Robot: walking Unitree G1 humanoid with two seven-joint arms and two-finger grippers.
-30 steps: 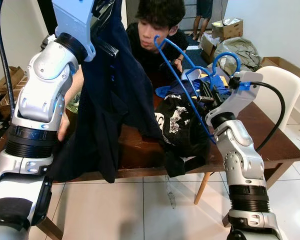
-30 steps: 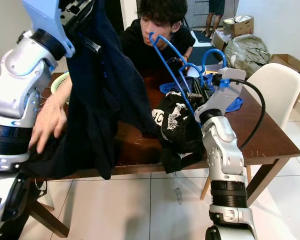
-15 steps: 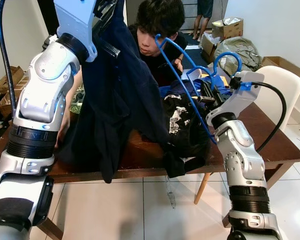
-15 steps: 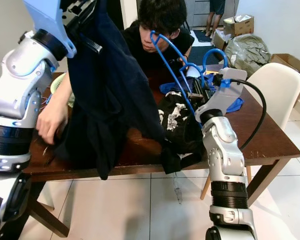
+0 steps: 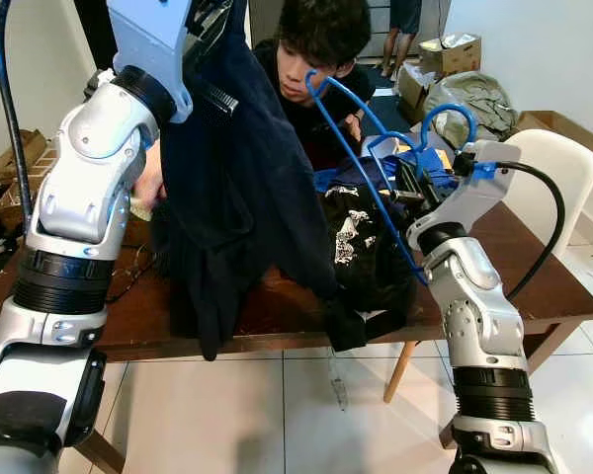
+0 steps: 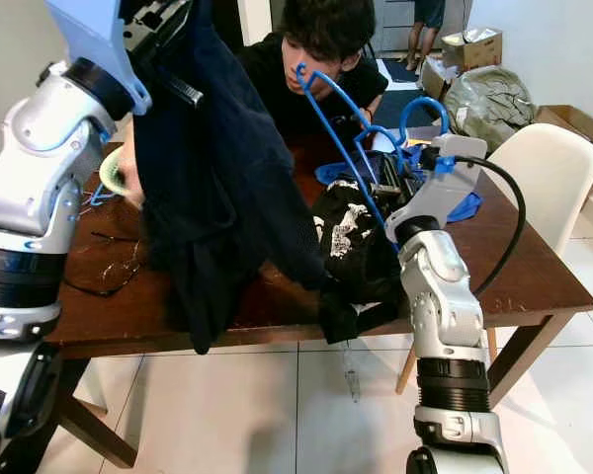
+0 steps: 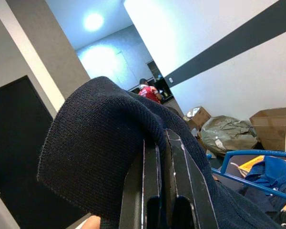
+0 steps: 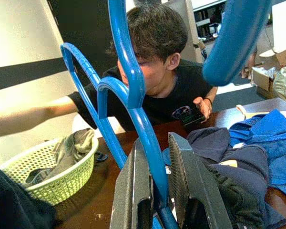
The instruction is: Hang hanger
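My right gripper (image 5: 411, 184) is shut on a blue hanger (image 5: 359, 168) over the wooden table (image 5: 534, 267); the hanger's bar runs between the fingers (image 8: 133, 191), and one shoulder end points up toward the person. My left gripper (image 7: 160, 140) is raised high at the left, shut on a dark navy garment (image 5: 237, 178) that hangs down past the table's front edge. A black printed T-shirt (image 5: 361, 247) lies bunched on the table just left of the right arm.
A person (image 5: 316, 49) leans over the far side of the table, one hand (image 5: 148, 178) behind the garment near a green basket (image 8: 62, 176). Blue clothes (image 5: 430, 158) lie behind my right gripper. A white chair (image 5: 553, 168) stands at the right; boxes and a bag (image 5: 474, 94) sit beyond.
The person's hand has drawn back from the table's front left edge toward the basket. The garment's lower part now hangs freer and closer in. Both grippers have kept their places.
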